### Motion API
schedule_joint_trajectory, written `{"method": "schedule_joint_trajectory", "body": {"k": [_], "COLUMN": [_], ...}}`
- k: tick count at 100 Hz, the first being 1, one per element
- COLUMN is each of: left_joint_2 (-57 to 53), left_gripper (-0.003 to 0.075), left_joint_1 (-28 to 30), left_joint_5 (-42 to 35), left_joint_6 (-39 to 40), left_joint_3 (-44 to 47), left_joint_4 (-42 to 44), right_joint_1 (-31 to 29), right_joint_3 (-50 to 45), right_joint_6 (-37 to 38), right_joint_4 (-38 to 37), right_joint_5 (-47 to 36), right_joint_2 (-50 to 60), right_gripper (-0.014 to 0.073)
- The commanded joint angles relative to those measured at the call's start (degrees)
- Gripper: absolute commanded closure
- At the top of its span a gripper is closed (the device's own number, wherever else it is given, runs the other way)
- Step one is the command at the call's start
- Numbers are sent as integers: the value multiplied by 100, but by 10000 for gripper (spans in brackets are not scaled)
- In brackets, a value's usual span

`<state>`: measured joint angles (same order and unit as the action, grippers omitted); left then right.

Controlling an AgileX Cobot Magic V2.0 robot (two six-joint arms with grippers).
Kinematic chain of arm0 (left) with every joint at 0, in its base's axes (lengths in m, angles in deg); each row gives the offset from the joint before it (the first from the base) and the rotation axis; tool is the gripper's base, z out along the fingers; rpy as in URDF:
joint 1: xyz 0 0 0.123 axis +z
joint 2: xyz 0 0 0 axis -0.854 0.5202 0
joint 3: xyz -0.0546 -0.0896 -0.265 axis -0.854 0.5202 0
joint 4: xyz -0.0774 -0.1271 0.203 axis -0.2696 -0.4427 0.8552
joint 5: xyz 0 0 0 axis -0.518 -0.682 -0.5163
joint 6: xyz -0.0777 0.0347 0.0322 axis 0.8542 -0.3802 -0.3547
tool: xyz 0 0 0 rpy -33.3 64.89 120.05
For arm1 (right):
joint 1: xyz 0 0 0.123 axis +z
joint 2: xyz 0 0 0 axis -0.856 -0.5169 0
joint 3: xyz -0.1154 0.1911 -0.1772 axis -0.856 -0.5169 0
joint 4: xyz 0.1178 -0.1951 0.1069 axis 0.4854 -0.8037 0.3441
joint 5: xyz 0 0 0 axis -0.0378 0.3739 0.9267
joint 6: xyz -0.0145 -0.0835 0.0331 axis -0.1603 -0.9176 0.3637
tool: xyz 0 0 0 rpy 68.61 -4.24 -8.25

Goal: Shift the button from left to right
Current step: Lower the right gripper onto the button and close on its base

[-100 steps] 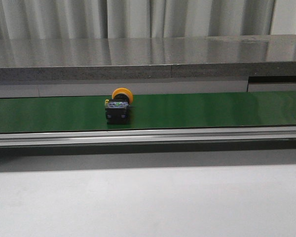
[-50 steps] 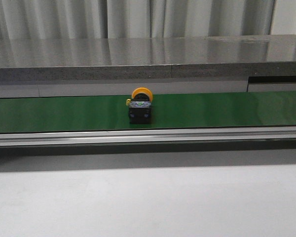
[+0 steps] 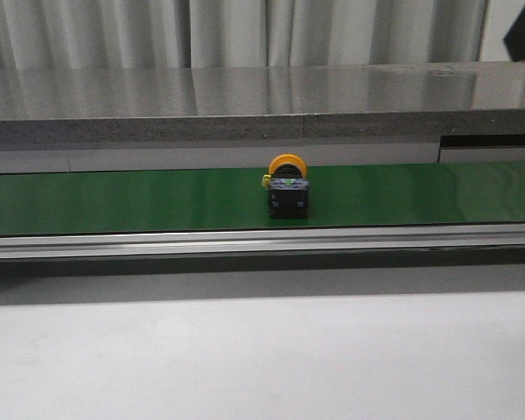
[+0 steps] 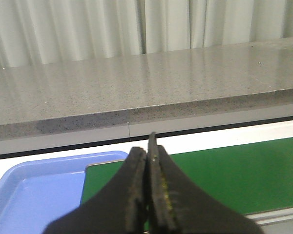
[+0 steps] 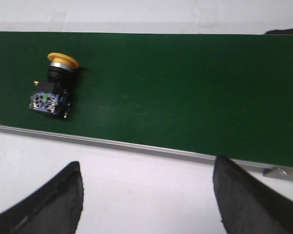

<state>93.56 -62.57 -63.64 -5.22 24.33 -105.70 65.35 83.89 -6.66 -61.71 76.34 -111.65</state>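
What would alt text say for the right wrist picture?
A yellow-capped push-button lies on its side on a green belt, seen from above. The right arm's open tool frames the near edge, its two dark fingers spread wide apart, holding nothing.

Even, soft indoor light. The grey counter (image 3: 245, 92) shows pale glare streaks. The right wrist view is slightly blurred.

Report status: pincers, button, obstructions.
Left pincer shut, empty. Right pincer open, above the belt edge. Button lying on green belt, untouched. Nothing seen blocking it.
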Motion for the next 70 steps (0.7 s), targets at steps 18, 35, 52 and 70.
{"method": "schedule_joint_trajectory", "body": {"k": [18,35,52,70], "left_joint_2": [35,35,35,35], "left_gripper": [739,739,739,739], "left_joint_1": [-59,-59,-59,-59], "left_joint_5": [-424,-424,-424,-424], "left_joint_6": [22,22,22,22], "left_joint_3": [-156,-156,-156,-156], "left_joint_4": [-62,-62,-62,-62], "right_joint_1": [671,916,1082,1222], "right_joint_3": [919,1206,1446,1525], "right_joint_6": [-76,-76,-76,-76], "right_joint_4": [-75,-157,-210,-267], "right_joint_5": [-524,-751,-833,-1009], "right_joint_2": [-1216,-1916,-2411,-2726], "right_gripper": [34,34,34,34]}}
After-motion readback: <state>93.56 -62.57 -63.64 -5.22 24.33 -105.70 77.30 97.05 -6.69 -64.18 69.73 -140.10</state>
